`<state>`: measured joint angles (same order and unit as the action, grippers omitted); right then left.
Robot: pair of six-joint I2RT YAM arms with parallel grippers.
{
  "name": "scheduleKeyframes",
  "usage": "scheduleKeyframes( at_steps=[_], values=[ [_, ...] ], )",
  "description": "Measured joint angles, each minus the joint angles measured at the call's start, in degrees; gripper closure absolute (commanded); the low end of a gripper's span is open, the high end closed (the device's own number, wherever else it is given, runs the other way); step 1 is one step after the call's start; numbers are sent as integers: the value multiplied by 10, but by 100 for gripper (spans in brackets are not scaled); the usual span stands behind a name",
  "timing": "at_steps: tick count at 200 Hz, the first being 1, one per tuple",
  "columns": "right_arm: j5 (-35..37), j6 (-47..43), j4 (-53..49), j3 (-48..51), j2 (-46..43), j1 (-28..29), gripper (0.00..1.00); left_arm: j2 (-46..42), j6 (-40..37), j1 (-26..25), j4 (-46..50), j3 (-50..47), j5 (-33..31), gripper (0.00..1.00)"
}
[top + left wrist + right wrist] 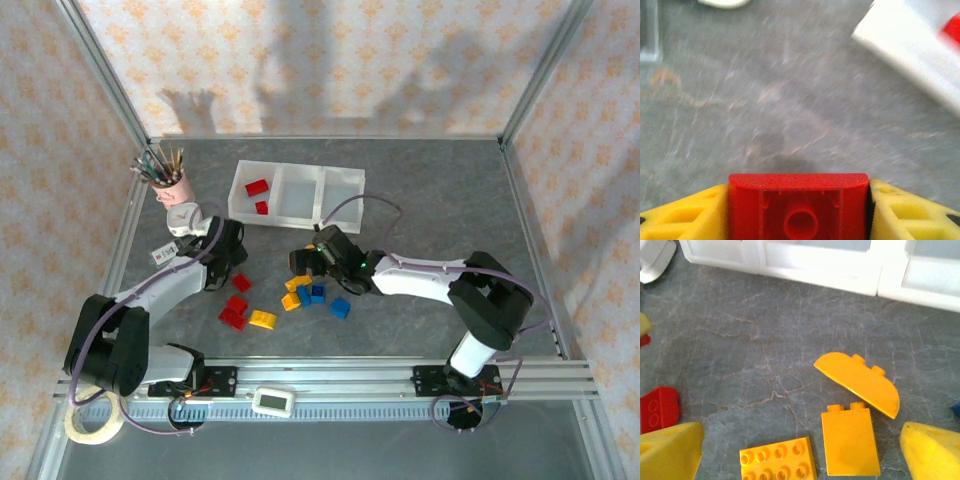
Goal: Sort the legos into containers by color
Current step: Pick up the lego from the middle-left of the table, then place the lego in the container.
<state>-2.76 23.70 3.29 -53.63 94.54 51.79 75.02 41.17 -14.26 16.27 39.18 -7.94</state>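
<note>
The left end effector (798, 197) is partly closed. Its two yellow fingers (685, 217) press against either side of a red brick (798, 212), which it grips over the grey desk (790, 100). Ahead of it and to its right lies the white tray (910, 45), with something red and blurred inside the nearest compartment.

The right end effector (801, 450) is spread wide and holds nothing. Between its fingers lie a flat studded orange brick (777, 460) and a sloped orange brick (849, 440). A half-round orange brick (860, 382) lies just ahead of them, and a second red brick (657, 407) sits just beyond its left finger. The tray wall runs across farther ahead.

In the top view, two red pieces (257, 187) lie in the tray's left compartment. Blue bricks (317, 293) lie just beside the right end effector, toward the arm bases.
</note>
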Motion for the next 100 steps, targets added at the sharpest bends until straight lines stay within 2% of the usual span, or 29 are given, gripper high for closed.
scheduleKeyframes(
  at_steps=[38,100],
  values=[
    [15,9,-3,-12,-8,-29,0,24,-26,0,-7,97,0,42],
    [32,6,6,-12,-37,-69,0,196,-54,0,-26,271,1,42]
  ],
)
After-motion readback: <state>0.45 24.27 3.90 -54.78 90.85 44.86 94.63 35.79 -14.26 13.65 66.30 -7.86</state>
